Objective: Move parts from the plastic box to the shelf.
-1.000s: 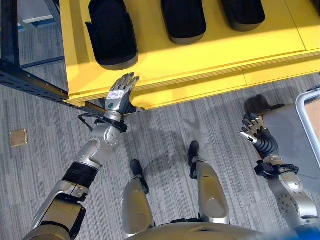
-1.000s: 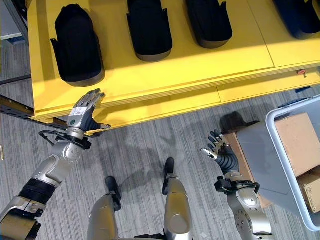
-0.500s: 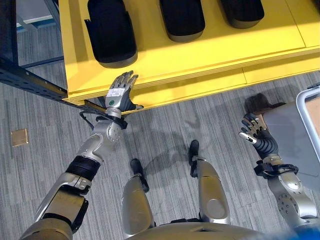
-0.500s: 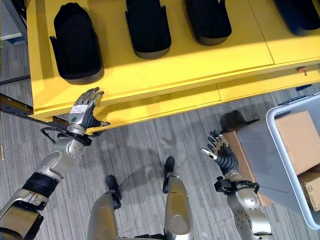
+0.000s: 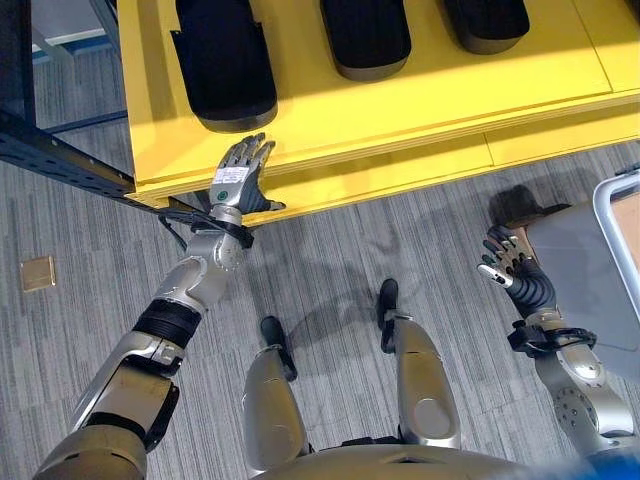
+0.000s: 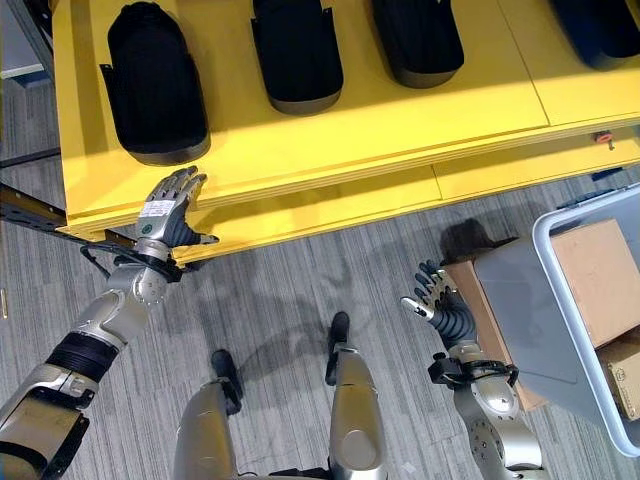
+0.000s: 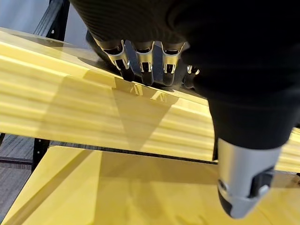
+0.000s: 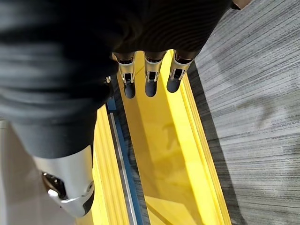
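Now both hands empty: left hand [image 5: 240, 181] flat-fingered at shelf [image 5: 400, 110] edge; right hand [image 6: 432, 293] loose beside plastic box [image 6: 600, 330]. Black parts [image 6: 155, 85] look hard, light; grab by sides.

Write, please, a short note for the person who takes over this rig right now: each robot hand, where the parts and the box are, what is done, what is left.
Left robot hand: open, holds nothing, at the front edge of the yellow shelf.
Right robot hand: fingers relaxed, holds nothing, beside the plastic box.
Done: black parts lie in a row on the shelf; four show in the right eye view.
Left: the box holds cardboard cartons; whether parts remain inside cannot be seen. Probably next: reach the right robot hand into the box.
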Controlling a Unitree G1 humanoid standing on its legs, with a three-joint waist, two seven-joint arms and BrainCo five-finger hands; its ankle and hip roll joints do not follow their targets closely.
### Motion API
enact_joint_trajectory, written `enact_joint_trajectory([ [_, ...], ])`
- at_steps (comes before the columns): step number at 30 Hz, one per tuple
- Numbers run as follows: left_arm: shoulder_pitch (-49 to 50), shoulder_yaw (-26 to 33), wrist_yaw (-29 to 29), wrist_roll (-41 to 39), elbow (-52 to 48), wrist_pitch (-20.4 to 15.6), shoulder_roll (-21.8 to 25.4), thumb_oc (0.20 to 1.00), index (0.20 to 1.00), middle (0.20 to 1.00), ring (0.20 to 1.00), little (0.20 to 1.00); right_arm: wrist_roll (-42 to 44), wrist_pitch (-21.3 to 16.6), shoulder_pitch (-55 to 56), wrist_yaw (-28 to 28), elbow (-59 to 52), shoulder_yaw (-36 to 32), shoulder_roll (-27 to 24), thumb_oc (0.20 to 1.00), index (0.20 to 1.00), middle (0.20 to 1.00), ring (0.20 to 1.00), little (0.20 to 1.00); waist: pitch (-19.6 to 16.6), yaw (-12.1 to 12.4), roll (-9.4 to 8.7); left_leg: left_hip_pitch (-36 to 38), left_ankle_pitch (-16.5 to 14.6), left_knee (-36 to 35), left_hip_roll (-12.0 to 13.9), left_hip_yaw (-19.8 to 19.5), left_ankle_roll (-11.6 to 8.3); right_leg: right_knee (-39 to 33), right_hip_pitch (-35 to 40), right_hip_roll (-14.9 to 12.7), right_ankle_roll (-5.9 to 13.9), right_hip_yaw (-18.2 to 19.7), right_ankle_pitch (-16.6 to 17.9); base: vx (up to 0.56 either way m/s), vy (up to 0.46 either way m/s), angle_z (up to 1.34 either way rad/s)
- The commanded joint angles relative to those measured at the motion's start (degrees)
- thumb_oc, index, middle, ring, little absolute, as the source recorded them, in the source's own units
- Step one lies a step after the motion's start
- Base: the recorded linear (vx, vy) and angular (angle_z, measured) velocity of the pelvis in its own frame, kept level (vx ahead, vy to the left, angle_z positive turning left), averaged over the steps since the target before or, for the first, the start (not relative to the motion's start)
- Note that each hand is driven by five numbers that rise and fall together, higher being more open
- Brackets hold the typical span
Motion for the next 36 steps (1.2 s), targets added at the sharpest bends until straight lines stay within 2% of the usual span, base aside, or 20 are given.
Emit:
enact_joint_trajectory([
  [1, -1.62, 0.12, 0.46, -2.08, 4.69, 1.94, 3.08, 1.0, 1.0, 1.0, 1.0, 1.0, -0.69, -2.94, 0.24, 0.5, -3.98, -0.78, -2.02, 1.0, 1.0, 1.0, 1.0, 1.0, -2.69, -1.02, -0.47, -0.01, 1.15, 0.54, 1.44, -2.45, -1.57, 2.06, 2.36, -4.29, 6.36, 3.04, -0.94, 0.0, 0.0, 0.0],
  [36, -19.02, -6.79, -0.35, -7.14, 18.77, 3.04, 9.8, 1.0, 1.0, 1.0, 1.0, 1.0, 0.34, -2.67, 1.51, 2.9, -5.43, -0.73, -4.7, 1.0, 1.0, 1.0, 1.0, 1.0, -3.1, -2.86, -0.79, -3.6, 0.21, 3.83, 1.51, -2.39, -1.45, 4.49, -1.85, -3.98, 6.53, 4.89, -0.98, 0.0, 0.001, 0.0],
])
